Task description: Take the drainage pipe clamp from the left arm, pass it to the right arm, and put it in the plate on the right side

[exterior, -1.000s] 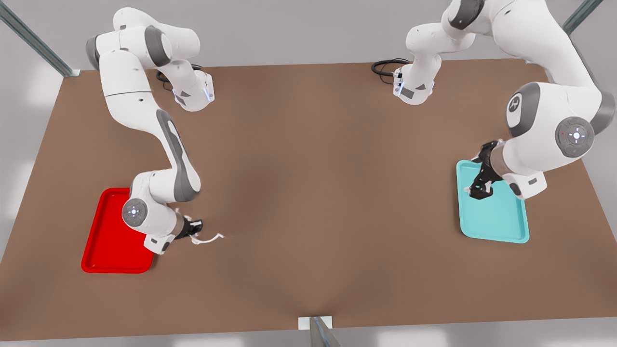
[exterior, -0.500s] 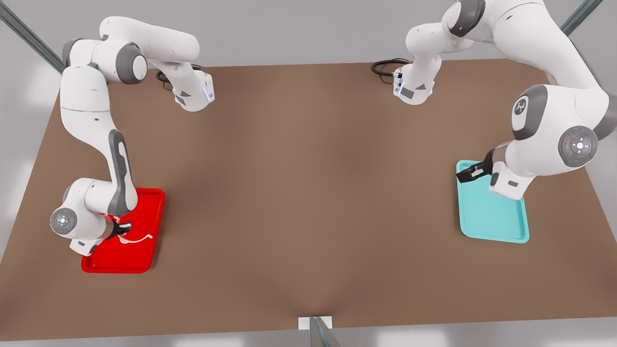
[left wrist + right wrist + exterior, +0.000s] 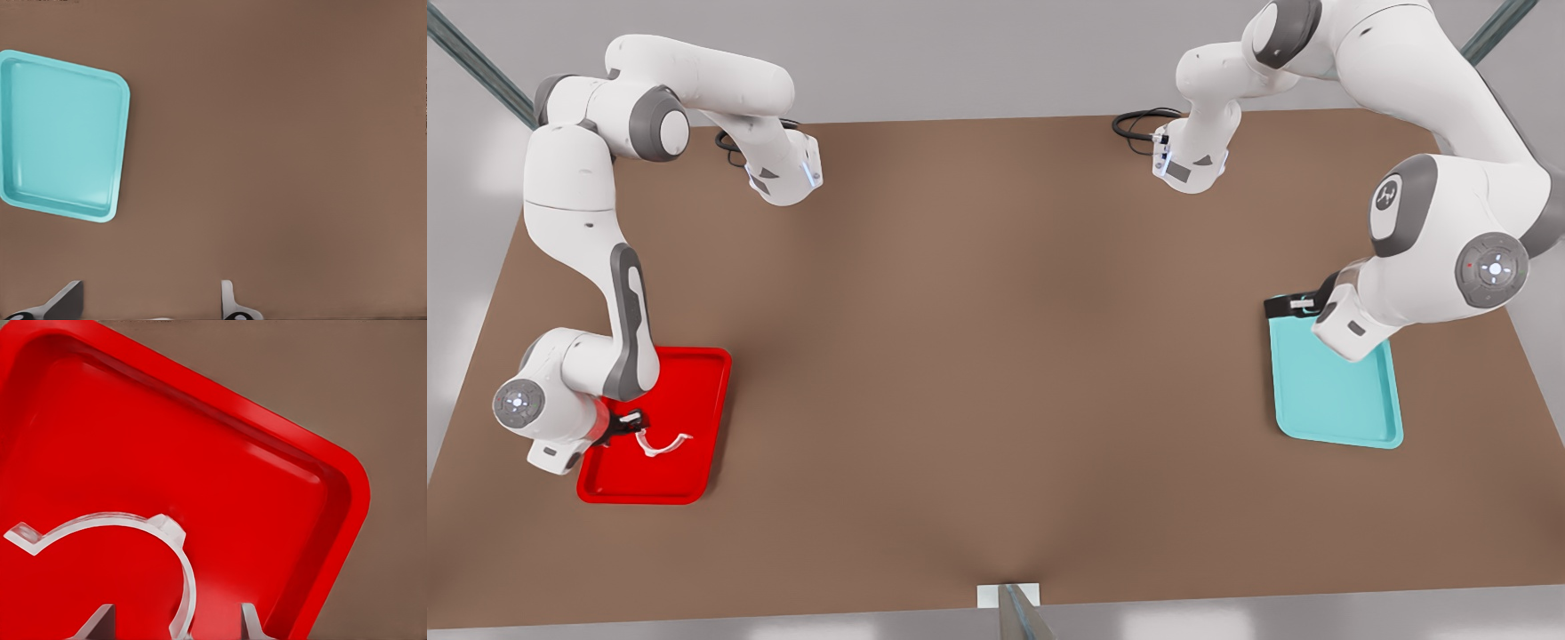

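Drainage pipe clamp (image 3: 663,442) (image 3: 113,517): small thin half-ring of white, slightly see-through plastic, with a short outward tab at each end and a small nub on the outer curve. Lay flat on the floor of the plate (image 3: 694,373) (image 3: 233,487), toward the plate's near half, within the raised rim.

Plate: glossy bright red, shallow, rectangular, with rounded corners and a smooth sloped wall that caught highlights.

Right gripper (image 3: 630,425) (image 3: 175,623) hung low over the plate, just beside the clamp; jaws spread wide, one end of the arc passing loosely between them, nothing pinched.

Left gripper (image 3: 1285,305) (image 3: 147,303) waited well apart from the plate, across the matt brown desk (image 3: 996,356), at the far edge of a teal tray (image 3: 1343,400) (image 3: 67,140) of the same shape; jaws wide apart and holding nothing.
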`<move>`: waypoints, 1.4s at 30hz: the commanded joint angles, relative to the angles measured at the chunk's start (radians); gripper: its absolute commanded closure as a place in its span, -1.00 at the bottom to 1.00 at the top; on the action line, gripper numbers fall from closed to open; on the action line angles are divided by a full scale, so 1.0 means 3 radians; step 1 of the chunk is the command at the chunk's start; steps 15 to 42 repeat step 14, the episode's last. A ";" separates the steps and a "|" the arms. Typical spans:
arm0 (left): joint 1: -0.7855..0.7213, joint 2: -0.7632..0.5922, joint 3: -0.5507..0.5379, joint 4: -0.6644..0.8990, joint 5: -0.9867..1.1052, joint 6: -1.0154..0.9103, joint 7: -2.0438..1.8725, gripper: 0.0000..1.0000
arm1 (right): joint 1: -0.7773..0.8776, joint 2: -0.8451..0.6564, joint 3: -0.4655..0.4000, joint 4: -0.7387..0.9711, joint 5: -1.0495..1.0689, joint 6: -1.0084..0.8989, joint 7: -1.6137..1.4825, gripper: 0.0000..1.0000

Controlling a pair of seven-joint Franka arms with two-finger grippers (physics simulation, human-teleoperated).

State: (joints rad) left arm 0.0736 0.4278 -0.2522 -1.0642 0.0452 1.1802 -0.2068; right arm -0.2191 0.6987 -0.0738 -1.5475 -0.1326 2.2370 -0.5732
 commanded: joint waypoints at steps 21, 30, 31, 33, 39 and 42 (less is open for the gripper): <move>0.0000 -0.0005 -0.0003 -0.0001 -0.0002 -0.0017 0.0822 -1.00 | 0.1088 -0.1404 0.0021 0.0848 0.0273 -0.2850 0.1445 -1.00; 0.0000 -0.0005 -0.0003 -0.0001 -0.0002 -0.0017 0.0822 -1.00 | 0.1088 -0.1404 0.0021 0.0848 0.0273 -0.2850 0.1445 -1.00; 0.0000 -0.0005 -0.0003 -0.0001 -0.0002 -0.0017 0.0822 -1.00 | 0.1088 -0.1404 0.0021 0.0848 0.0273 -0.2850 0.1445 -1.00; 0.0000 -0.0005 -0.0003 -0.0001 -0.0002 -0.0017 0.0822 -1.00 | 0.1088 -0.1404 0.0021 0.0848 0.0273 -0.2850 0.1445 -1.00; 0.0000 -0.0005 -0.0003 -0.0001 -0.0002 -0.0017 0.0822 -1.00 | 0.1088 -0.1404 0.0021 0.0848 0.0273 -0.2850 0.1445 -1.00; 0.0000 -0.0005 -0.0003 -0.0001 -0.0002 -0.0017 0.0822 -1.00 | 0.1088 -0.1404 0.0021 0.0848 0.0273 -0.2850 0.1445 -1.00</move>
